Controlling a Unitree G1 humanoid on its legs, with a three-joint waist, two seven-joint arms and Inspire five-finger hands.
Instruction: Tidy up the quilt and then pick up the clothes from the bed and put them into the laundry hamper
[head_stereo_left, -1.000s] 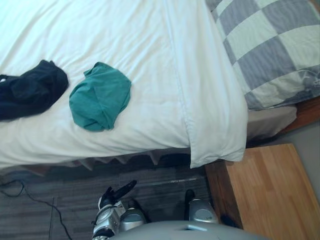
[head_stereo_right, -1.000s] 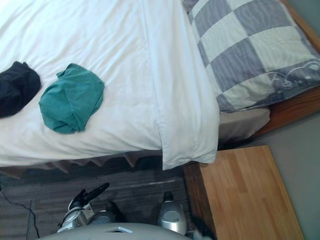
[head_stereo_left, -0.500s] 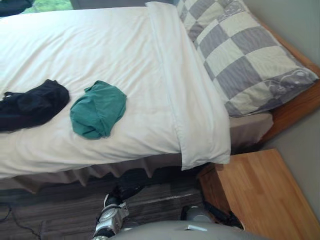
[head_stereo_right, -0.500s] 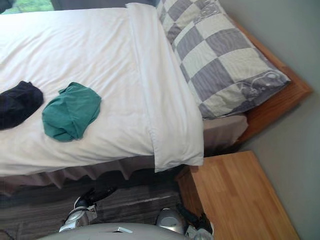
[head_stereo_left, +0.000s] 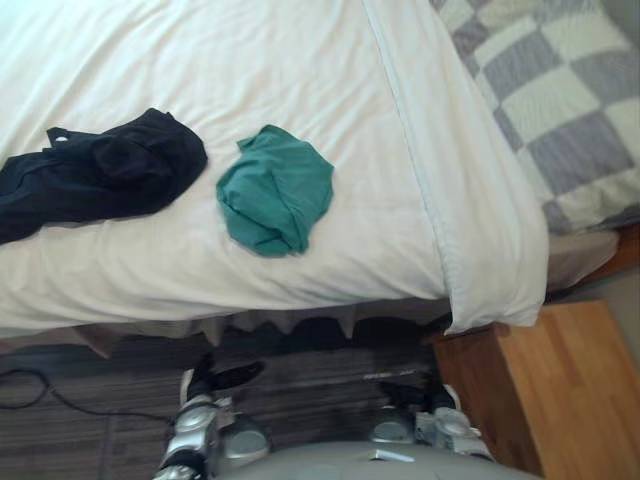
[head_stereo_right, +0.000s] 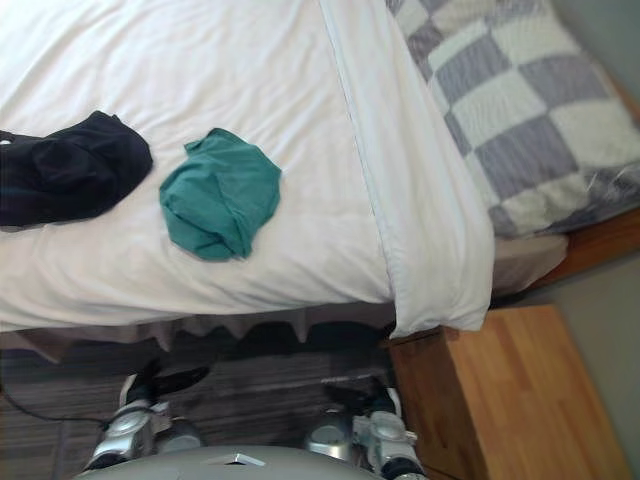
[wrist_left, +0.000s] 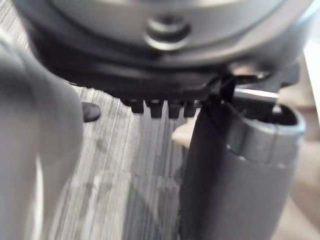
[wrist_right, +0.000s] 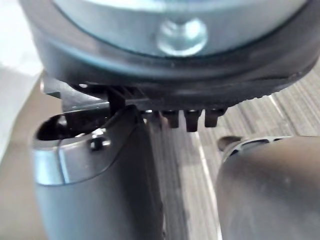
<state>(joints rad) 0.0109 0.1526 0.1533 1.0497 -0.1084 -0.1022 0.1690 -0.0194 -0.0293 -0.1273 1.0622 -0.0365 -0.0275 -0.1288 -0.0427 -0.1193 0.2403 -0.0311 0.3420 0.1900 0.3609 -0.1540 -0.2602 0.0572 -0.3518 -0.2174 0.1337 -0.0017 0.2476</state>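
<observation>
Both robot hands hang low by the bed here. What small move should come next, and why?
Probably raise the left robot hand toward the green garment. The white quilt already looks flat, the right robot hand is empty too, and that garment lies nearer the bed's edge than the black garment.

top (head_stereo_left: 275, 190) right of clothes pile (head_stereo_left: 100, 175), both on quilt (head_stereo_left: 300, 60)

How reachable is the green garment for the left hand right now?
Probably yes. The left hand hangs low beside the bed; the green garment lies uncovered near the bed's near edge, apart from the black clothes. The hand would have to rise over the edge first.
</observation>
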